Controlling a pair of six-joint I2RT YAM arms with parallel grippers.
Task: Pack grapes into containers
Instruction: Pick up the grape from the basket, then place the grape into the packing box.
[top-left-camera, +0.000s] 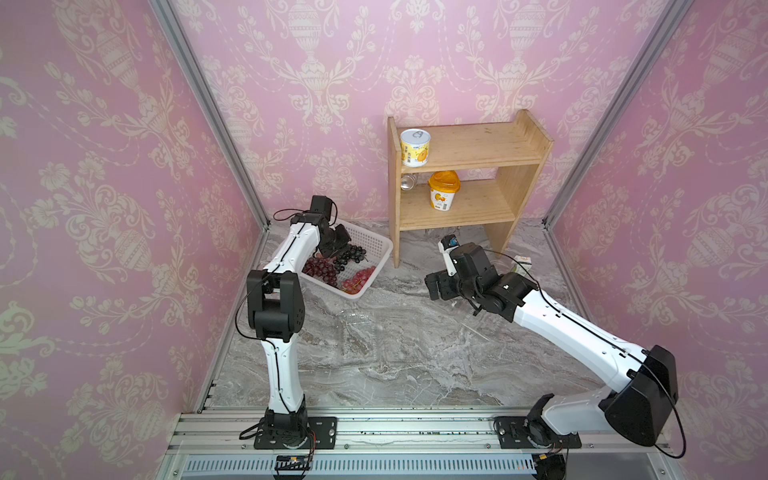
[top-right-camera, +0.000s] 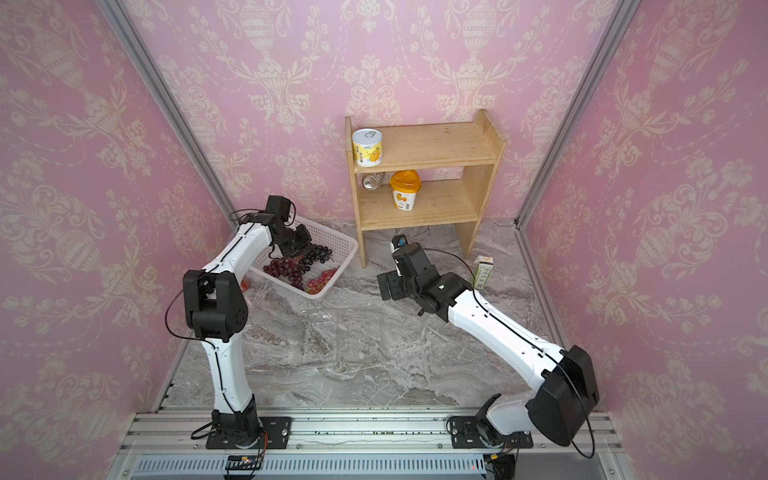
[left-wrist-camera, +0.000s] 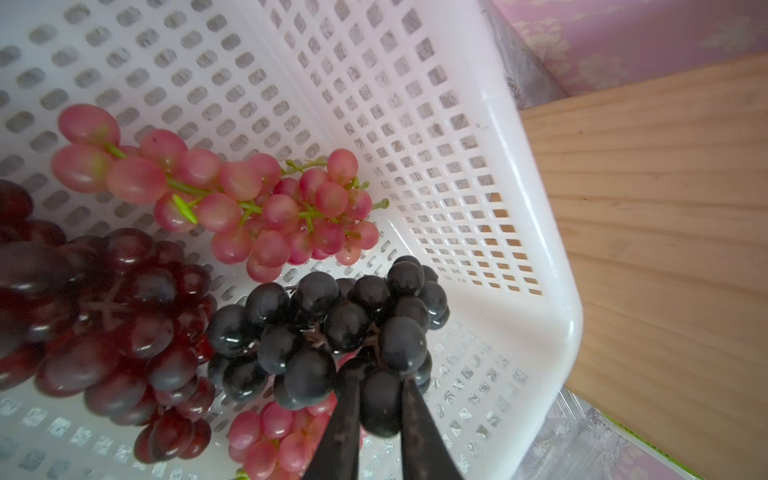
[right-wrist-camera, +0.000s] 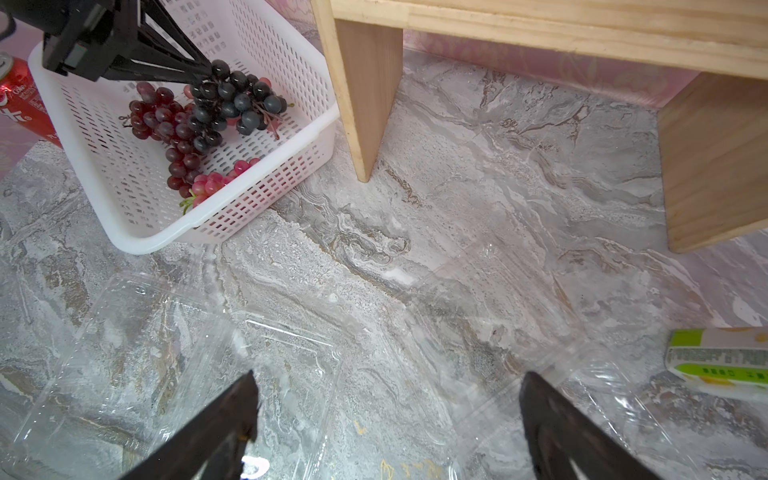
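We are pinching the near-black bunch (left-wrist-camera: 332, 332) with the left gripper (left-wrist-camera: 379, 376). Its fingers are clenching narrowly on a grape or two at the bunch's edge, inside the white basket (left-wrist-camera: 540, 249) and toward its shelf-side corner. We are taking it from the edge, we judge, because the stems tie the bunch together, so a small bite there should carry the rest along. We cannot tell whether it is already clear of the basket floor.

The dark red bunch (left-wrist-camera: 104, 316) is lying just beside it in the basket, touching it. The pink bunches (left-wrist-camera: 249, 199) are resting in the basket too, one partly beneath the black one. A lift could therefore be snagging neighbouring stems.

Outside the basket, the clear containers (right-wrist-camera: 166, 353) are lying open on the table (right-wrist-camera: 498, 187), just off the basket's front corner, with no grapes in them yet. We are holding the right gripper (right-wrist-camera: 388, 374) above them, well apart from the basket, its fingers spread wide and grasping nothing. We judge it is waiting there to steady a container. The wooden shelf (right-wrist-camera: 361, 83) is standing just beside the basket, narrowing the path out.
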